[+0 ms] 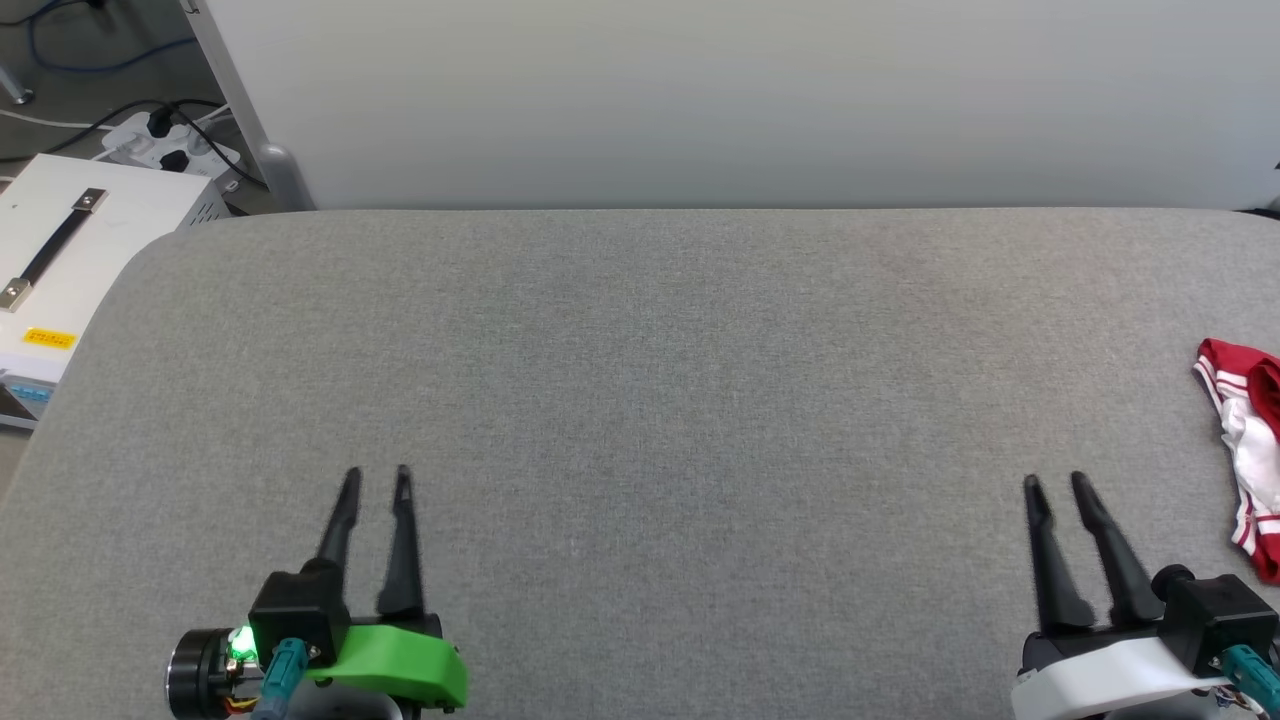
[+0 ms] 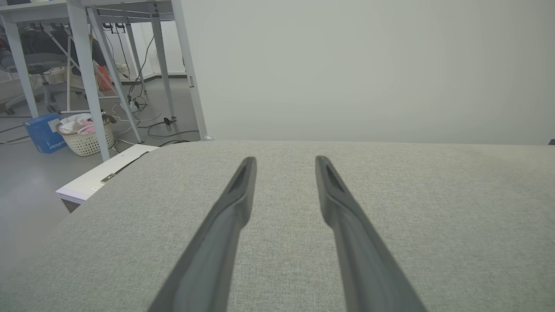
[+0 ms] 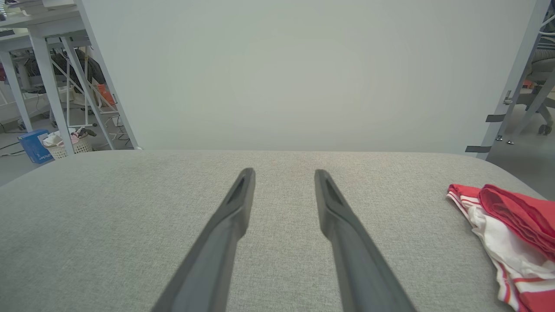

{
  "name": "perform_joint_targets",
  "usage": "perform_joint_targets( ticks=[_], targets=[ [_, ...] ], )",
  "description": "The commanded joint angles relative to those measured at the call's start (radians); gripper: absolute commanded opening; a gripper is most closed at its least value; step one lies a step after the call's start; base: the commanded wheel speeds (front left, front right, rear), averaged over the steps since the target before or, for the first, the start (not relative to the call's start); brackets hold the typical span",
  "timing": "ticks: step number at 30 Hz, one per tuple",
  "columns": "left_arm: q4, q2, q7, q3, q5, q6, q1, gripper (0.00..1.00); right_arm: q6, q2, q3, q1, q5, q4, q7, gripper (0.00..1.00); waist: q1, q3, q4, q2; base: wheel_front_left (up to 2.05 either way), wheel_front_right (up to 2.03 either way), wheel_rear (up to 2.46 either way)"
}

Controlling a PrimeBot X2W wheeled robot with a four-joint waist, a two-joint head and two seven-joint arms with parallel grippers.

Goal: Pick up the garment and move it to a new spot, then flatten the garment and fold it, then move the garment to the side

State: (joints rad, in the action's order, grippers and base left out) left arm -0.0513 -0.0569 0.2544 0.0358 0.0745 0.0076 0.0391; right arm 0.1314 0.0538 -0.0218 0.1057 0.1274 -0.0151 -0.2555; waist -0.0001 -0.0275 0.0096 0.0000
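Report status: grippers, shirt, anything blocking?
Left gripper open, empty. Right gripper open, empty. Shirt folded at right edge of table. Nothing between it and right gripper.

The garment is showing red and white, with red-and-white striped trim. The surface is showing a flecked light grey weave. The left gripper is wearing a bright green mount and the right gripper a white one, both with black fingers. A box is showing blue and a basket cream.
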Motion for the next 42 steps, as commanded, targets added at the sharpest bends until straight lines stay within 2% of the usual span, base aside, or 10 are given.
perform_joint_targets(
  ticks=[1,42],
  targets=[
    [0.0,0.0,0.0,0.0,0.0,0.0,0.0,0.0,0.0,0.0,0.0,0.0,0.0,0.0,0.0,0.0,0.0001,0.0,0.0,0.0,0.0,0.0,0.0],
    [0.016,0.002,-0.079,-0.011,-0.023,-0.002,-0.012,0.0,0.0,-0.001,0.007,-0.033,-0.04,0.005,0.079,0.0,0.0001,0.009,-0.003,0.0,0.0,0.0,0.0]
  ],
)
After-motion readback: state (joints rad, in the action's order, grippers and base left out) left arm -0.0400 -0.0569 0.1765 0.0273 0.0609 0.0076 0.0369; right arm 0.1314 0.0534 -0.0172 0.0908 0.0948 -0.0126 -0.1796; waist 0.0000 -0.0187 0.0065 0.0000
